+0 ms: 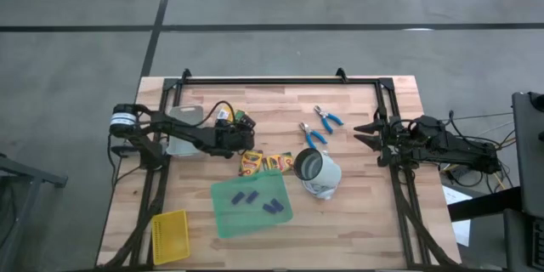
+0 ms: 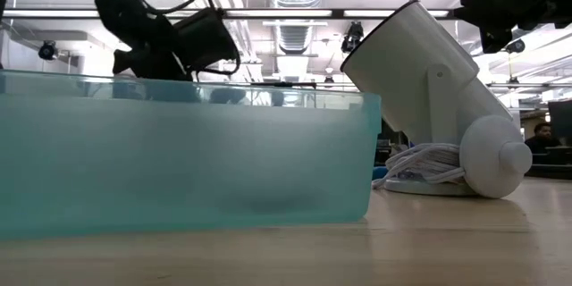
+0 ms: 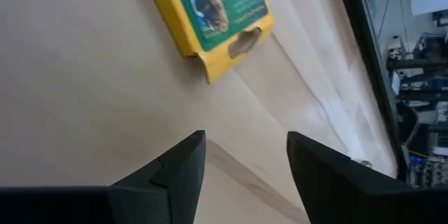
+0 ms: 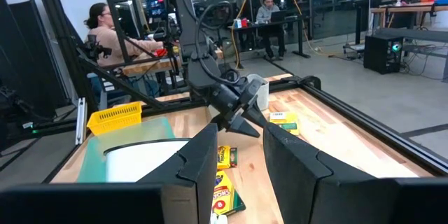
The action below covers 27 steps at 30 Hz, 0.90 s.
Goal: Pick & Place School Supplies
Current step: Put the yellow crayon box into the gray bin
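wooden table (image 1: 357, 221): green bin (image 1: 251, 204) holds purple pieces (image 1: 274, 206); left gripper (image 1: 245, 129) spread empty, right gripper (image 1: 364, 133) parted.

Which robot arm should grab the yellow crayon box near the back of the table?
Probably the left. The left gripper hangs open just short of that crayon box, with nothing held. The right gripper waits at the table's right edge, far off.

A light wooden table (image 1: 357, 238) carries everything. On it lie crayon boxes (image 1: 259, 163), two blue-handled tools (image 1: 320, 127), a green bin (image 1: 251, 204), a yellow mesh basket (image 1: 170, 236) and a white lamp (image 1: 316, 172).
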Motion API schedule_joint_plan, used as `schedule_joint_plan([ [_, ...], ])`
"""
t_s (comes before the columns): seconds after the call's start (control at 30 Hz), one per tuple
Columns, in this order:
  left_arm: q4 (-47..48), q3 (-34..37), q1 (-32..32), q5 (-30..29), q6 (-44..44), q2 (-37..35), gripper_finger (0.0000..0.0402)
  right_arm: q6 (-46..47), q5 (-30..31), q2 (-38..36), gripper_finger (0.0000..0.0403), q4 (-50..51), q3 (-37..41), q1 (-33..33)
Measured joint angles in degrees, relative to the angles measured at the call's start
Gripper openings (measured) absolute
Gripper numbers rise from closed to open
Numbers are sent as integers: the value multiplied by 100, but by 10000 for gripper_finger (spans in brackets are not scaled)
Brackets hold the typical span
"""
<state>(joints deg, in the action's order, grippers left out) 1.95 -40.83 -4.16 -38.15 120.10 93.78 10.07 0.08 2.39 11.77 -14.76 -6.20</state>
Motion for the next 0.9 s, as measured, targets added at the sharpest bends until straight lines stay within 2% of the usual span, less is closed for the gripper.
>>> schedule_joint_plan([
  [0.3,62,42,-252,9,-213,0,206,0,-1,0,114,1,0,0],
  [0.9,54,-66,-567,423,-497,181,206,0,-1,0,114,2,0,2],
])
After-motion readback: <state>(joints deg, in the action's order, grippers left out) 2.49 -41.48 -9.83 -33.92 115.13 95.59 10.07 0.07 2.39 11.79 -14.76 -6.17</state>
